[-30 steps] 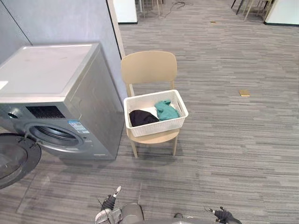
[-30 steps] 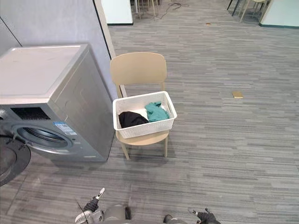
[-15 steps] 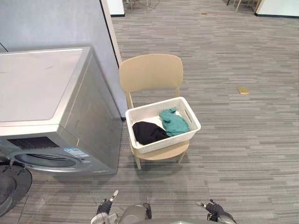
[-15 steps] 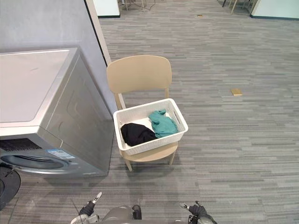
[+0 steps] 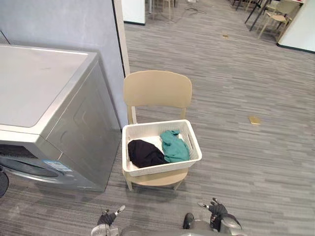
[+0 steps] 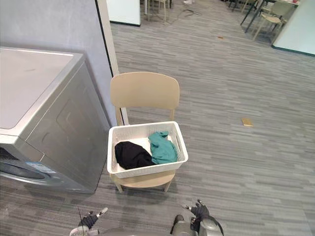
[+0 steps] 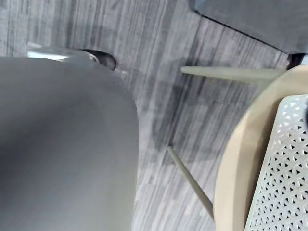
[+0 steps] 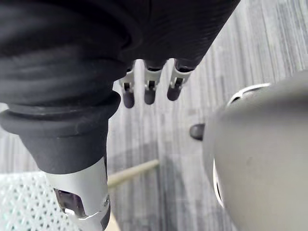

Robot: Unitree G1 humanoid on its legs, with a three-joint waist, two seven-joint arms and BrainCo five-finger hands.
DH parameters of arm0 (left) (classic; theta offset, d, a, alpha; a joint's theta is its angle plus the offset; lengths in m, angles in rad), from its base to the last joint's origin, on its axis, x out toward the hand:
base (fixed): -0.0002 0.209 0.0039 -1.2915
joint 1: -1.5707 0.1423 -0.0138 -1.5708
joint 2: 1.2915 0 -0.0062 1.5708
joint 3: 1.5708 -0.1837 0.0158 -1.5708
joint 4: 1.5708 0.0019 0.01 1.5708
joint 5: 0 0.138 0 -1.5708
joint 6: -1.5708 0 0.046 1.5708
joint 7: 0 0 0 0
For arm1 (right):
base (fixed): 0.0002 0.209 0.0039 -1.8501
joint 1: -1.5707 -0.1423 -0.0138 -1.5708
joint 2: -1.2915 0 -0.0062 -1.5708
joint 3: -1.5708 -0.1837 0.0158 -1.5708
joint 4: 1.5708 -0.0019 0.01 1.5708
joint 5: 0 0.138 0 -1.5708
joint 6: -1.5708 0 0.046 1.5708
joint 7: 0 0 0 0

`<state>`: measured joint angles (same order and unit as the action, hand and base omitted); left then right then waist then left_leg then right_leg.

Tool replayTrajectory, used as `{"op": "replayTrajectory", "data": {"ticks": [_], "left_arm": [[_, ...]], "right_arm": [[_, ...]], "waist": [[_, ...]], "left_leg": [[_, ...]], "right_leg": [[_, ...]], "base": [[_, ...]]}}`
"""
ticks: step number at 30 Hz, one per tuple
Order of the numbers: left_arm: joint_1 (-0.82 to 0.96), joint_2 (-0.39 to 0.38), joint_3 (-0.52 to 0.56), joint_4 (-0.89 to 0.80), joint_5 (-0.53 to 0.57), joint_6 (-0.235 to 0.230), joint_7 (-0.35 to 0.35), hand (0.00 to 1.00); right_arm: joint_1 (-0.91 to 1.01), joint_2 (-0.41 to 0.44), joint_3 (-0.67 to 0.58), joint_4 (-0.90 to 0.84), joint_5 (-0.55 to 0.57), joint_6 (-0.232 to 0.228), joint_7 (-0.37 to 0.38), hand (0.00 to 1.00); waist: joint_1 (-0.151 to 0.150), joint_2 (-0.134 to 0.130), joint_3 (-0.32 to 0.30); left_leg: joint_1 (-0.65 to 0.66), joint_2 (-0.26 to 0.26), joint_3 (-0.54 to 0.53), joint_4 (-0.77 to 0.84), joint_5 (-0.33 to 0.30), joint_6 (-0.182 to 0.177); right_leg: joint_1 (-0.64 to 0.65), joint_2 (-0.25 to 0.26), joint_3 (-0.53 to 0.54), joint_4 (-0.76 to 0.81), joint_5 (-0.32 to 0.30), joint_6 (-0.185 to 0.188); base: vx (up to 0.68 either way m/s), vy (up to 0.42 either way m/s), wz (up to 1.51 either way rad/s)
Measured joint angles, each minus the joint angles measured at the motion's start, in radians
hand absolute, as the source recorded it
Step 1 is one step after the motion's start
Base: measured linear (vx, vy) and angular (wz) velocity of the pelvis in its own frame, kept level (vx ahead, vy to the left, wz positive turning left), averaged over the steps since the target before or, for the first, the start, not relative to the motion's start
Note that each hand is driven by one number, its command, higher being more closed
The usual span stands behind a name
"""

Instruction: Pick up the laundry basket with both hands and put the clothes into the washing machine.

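2 garments, a black one (image 5: 143, 153) and a teal one (image 5: 175, 147), lie in the white laundry basket (image 5: 160, 170), which sits on a beige chair (image 5: 157, 89) just beside the washing machine (image 5: 39, 83). Both hands hang low, well apart from it. The right hand (image 5: 217, 210) shows its fingers (image 8: 149, 91) straight and loosely spread, holding nothing; the left hand (image 5: 109, 217) cannot be read. An uneven 2-sided grip would likely tip the basket and spill clothes. The machine's side crowds the left reach, and the chair's backrest blocks the far rim.
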<state>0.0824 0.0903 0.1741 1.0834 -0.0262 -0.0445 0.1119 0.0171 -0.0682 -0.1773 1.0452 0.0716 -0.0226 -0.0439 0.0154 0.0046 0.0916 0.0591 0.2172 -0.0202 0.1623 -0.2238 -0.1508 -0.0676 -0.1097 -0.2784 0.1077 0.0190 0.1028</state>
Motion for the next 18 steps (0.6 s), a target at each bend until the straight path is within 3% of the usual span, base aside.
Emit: {"op": "replayTrajectory", "data": {"ticks": [3,6,11,12,18], "left_arm": [[0.002,-0.027,0.034,0.0,-0.003,-0.003,-0.001,0.0],[0.005,-0.027,0.038,0.0,-0.012,-0.004,-0.011,0.0],[0.012,-0.02,0.069,0.008,-0.024,-0.003,-0.024,0.0],[0.013,-0.025,0.072,0.036,-0.033,-0.002,-0.044,0.0],[0.013,-0.025,0.072,0.036,-0.033,-0.002,-0.045,0.0]], "right_arm": [[0.014,-0.017,-0.038,0.053,0.0,0.002,0.002,0.0],[0.019,-0.014,-0.083,0.097,0.002,0.003,0.005,0.0],[0.018,-0.003,-0.127,0.128,-0.003,0.011,0.024,0.0],[0.012,0.002,-0.185,0.147,0.018,0.029,0.026,0.0],[0.013,0.001,-0.186,0.147,0.019,0.029,0.027,0.0]], "waist": [[0.001,0.023,-0.013],[0.0,0.018,-0.015],[0.001,-0.006,-0.032],[-0.002,0.011,-0.044],[-0.002,0.011,-0.043]], "left_leg": [[0.024,0.025,-0.012,-0.054,0.049,-0.019],[0.041,0.024,-0.008,-0.064,0.057,-0.022],[0.06,-0.007,0.006,-0.085,0.057,-0.022],[0.096,-0.046,0.05,-0.111,0.044,0.0],[0.097,-0.046,0.051,-0.111,0.044,0.0]], "right_leg": [[0.039,0.031,-0.033,-0.052,0.011,-0.016],[0.084,0.039,-0.05,-0.089,0.018,-0.019],[0.126,0.024,-0.042,-0.182,0.074,-0.01],[0.142,-0.011,-0.02,-0.211,0.115,0.007],[0.142,-0.011,-0.019,-0.21,0.115,0.007]], "base": [[0.12,-0.155,0.29],[0.05,-0.081,0.17],[0.0,0.022,-0.03],[0.0,0.0,0.0],[0.0,0.0,0.0]]}}
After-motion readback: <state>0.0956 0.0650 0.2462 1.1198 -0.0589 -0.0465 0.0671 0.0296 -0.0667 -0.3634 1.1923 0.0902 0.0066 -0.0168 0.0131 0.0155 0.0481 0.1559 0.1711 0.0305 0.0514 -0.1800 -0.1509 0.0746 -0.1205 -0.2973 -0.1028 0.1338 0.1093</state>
